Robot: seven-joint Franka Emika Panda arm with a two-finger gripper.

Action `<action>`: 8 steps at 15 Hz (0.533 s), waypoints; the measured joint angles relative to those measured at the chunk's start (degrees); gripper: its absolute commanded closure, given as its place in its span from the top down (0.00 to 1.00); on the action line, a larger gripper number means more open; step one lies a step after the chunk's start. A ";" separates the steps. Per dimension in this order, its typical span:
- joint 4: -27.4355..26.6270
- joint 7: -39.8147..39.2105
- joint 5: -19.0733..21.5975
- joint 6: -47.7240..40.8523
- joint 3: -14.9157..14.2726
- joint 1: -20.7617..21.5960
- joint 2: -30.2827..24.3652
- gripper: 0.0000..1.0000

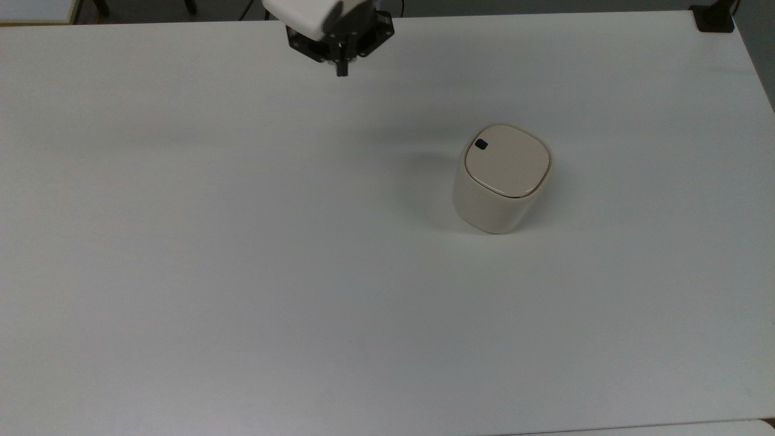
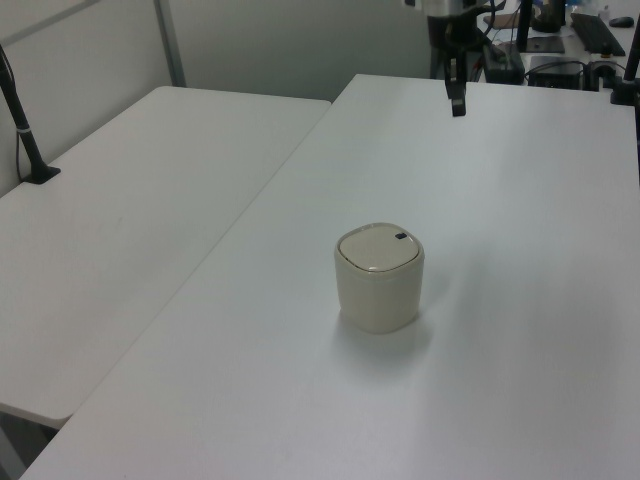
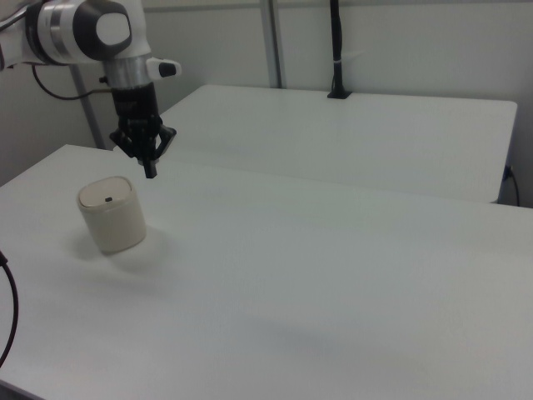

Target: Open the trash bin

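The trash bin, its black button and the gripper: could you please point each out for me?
trash bin (image 1: pixel 491 209), top view, front wall.
black button (image 1: pixel 481 144), top view, its centre.
gripper (image 3: pixel 151 171), right view, fingertips.

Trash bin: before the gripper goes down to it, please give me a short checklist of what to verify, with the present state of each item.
1. The trash bin stands upright on the table: ok.
2. The lid is flat and closed, so opening is not yet done: ok.
3. The black button is uncovered, at the lid corner toward the top view's upper left: ok.
4. The gripper has fingers together, fit for pressing: ok.
5. The gripper is above the button: not ok, it hangs apart from the bin, toward the top view's upper left.
6. Nothing lies on the table between the gripper and the bin: ok.
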 measured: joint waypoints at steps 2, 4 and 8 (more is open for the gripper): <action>-0.01 -9.21 2.57 0.56 0.05 2.33 1.60 0.00; -0.01 -16.57 3.51 2.86 0.06 5.73 3.37 0.00; 0.84 -19.69 3.51 10.40 0.07 12.79 7.49 0.00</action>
